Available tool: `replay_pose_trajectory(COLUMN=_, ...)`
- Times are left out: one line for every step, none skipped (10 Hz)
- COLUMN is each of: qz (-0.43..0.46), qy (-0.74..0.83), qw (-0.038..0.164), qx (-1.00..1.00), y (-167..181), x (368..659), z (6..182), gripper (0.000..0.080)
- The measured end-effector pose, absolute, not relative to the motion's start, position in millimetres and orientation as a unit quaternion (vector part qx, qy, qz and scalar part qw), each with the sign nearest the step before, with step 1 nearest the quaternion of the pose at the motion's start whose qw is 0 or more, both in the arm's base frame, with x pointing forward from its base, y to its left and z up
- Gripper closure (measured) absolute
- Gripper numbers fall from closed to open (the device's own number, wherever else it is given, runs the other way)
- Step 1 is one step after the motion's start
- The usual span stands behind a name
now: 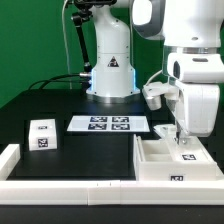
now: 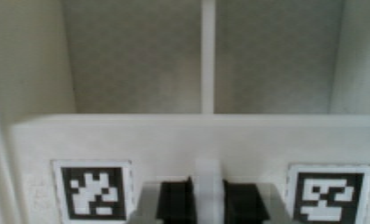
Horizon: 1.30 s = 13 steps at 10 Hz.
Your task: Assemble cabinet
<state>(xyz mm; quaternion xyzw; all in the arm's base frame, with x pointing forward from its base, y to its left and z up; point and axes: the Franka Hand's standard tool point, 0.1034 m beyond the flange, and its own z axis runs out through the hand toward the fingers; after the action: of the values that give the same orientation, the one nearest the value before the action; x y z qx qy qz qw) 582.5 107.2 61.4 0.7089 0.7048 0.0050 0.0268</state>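
Table point(image 1: 60, 105): dark, with the cabinet point(image 1: 165, 160) laid open side up.
Progress: judged partly done; tagged parts are seen on the cabinet, while one drawer block point(image 1: 42, 133) is left loose, well apart from the cabinet.
Claw point(image 2: 203, 201): low over the cabinet, narrowly parted astride a thin white rib; a firm grip cannot be told.
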Motion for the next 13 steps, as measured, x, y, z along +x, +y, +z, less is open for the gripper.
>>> replay_pose_trajectory(qz=0.000, qy=0.705, qw=0.025, qx=0.709, y=107, x=582, z=61.8, gripper=0.0731)
replay_pose_trajectory(qz=0.001, qy=0.704, qw=0.026, qx=0.710, y=107, x=582, z=62.0, gripper=0.0731)
replay_pose_trajectory(qz=0.001, qy=0.702, qw=0.026, qx=0.712, y=108, x=581, z=62.1, gripper=0.0731)
replay_pose_trajectory(qz=0.001, qy=0.699, qw=0.026, qx=0.715, y=109, x=580, z=62.5, gripper=0.0731)
replay_pose_trajectory(qz=0.002, qy=0.698, qw=0.027, qx=0.716, y=108, x=580, z=64.2, gripper=0.0508)
replay_pose_trajectory(qz=0.003, qy=0.698, qw=0.028, qx=0.716, y=107, x=580, z=65.7, gripper=0.0372)
replay_pose_trajectory(qz=0.003, qy=0.698, qw=0.030, qx=0.716, y=106, x=578, z=68.4, gripper=0.0372)
replay_pose_trajectory(qz=0.009, qy=0.699, qw=0.034, qx=0.714, y=107, x=573, z=73.5, gripper=0.0190)
replay_pose_trajectory(qz=0.016, qy=0.701, qw=0.038, qx=0.712, y=107, x=565, z=79.7, gripper=0.0056)
replay_pose_trajectory(qz=0.020, qy=0.703, qw=0.041, qx=0.710, y=109, x=557, z=84.8, gripper=0.0056)
replay_pose_trajectory(qz=0.027, qy=0.706, qw=0.045, qx=0.706, y=114, x=544, z=93.1, gripper=0.0012)
replay_pose_trajectory(qz=0.029, qy=0.712, qw=0.049, qx=0.700, y=115, x=531, z=100.4, gripper=0.0012)
replay_pose_trajectory(qz=0.037, qy=0.720, qw=0.052, qx=0.691, y=117, x=522, z=103.2, gripper=0.0002)
